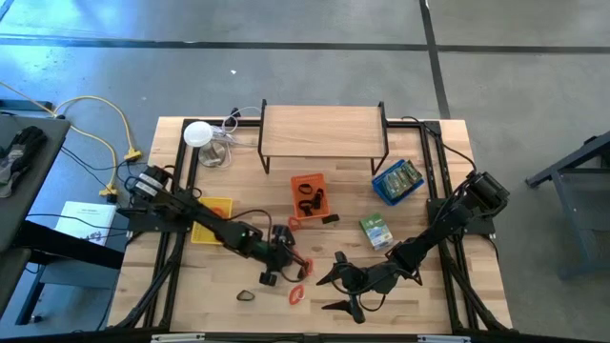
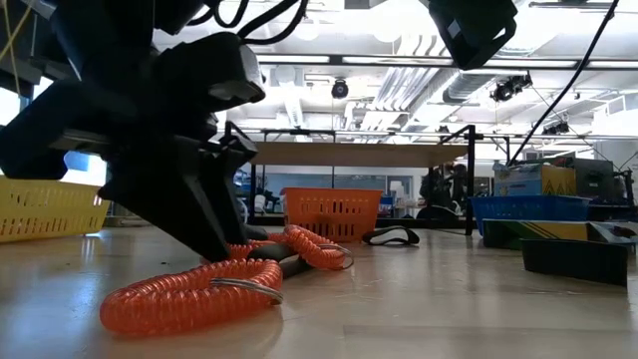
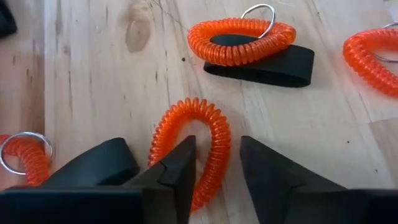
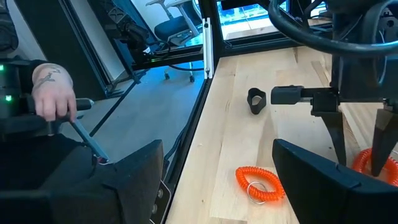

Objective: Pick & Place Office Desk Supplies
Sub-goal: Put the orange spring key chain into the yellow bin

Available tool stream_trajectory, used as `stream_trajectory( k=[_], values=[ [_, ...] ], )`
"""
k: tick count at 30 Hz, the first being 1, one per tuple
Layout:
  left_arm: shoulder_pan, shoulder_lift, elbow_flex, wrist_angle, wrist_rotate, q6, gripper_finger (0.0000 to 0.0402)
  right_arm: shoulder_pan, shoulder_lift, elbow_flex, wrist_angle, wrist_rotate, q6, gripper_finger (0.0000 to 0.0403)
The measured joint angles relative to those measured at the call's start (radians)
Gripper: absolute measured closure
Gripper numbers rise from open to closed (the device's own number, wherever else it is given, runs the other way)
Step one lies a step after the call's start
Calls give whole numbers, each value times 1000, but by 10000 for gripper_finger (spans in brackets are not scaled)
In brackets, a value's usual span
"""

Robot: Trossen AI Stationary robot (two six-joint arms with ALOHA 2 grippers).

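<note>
While straddled by left pincer (image 3: 217, 171), orange coil (image 3: 198, 134) on table.

free: bare wood right of orange tray (image 1: 307, 191) | blocked: wooden shelf (image 1: 322, 131) behind tray, orange coils (image 1: 295, 292) in front

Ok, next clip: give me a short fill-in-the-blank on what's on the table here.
1. The left gripper has its fingers astride an orange ____ on the wood.
2. The small tray in front of the wooden shelf is coloured ____.
3. The right gripper has its fingers ____, holding nothing.

Missing words: coil; orange; open
</note>
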Motion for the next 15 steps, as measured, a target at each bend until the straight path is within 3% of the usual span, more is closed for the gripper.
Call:
stream_trajectory(
  k=[9,15],
  values=[
    [-1,2,-1,-34,-18,-2,387,0,0,0,0,0,2,113],
    [-37,-21,-5,1,-44,35,391,0,0,0,0,0,2,113]
  ],
)
